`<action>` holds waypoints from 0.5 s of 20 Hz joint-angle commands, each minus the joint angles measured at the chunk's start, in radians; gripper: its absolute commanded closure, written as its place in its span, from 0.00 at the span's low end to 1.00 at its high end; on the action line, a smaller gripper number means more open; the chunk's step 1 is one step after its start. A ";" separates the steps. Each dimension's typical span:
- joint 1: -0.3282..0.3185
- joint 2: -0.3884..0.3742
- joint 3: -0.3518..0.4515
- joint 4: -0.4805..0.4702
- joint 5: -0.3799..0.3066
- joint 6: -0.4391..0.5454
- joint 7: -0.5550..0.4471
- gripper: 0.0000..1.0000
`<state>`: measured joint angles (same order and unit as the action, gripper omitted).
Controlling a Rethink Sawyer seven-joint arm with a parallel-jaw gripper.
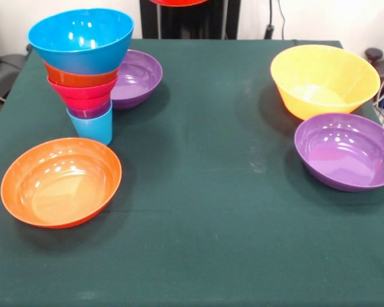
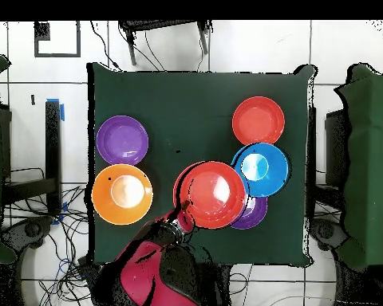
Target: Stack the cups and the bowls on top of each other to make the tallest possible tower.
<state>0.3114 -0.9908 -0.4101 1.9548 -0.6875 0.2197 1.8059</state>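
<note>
The tower [image 1: 83,77] stands at the table's far left in the front view. It has the light blue cup [image 1: 91,130] lowest, then the purple cup, the pink bowl [image 1: 82,94], a small orange bowl and the blue bowl [image 1: 82,37] on top; the blue bowl also shows in the overhead view [image 2: 261,169]. My gripper [image 2: 183,221] is shut on the rim of a wide orange-red bowl [image 2: 215,194] and holds it up in the air beside the tower. Only that bowl's edge [image 1: 178,2] shows at the top of the front view.
A second orange-red bowl [image 1: 61,182] lies near the front left. One purple bowl [image 1: 137,77] sits just behind the tower, another [image 1: 347,151] at the right. The large yellow-orange bowl [image 1: 324,80] sits at the far right. The dark green table [image 1: 211,224] stretches between them.
</note>
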 commanded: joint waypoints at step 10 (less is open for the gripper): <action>-0.085 -0.012 0.168 -0.012 -0.095 0.130 -0.135 1.00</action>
<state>0.2500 -1.0132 -0.3480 1.9550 -0.7132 0.2266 1.8059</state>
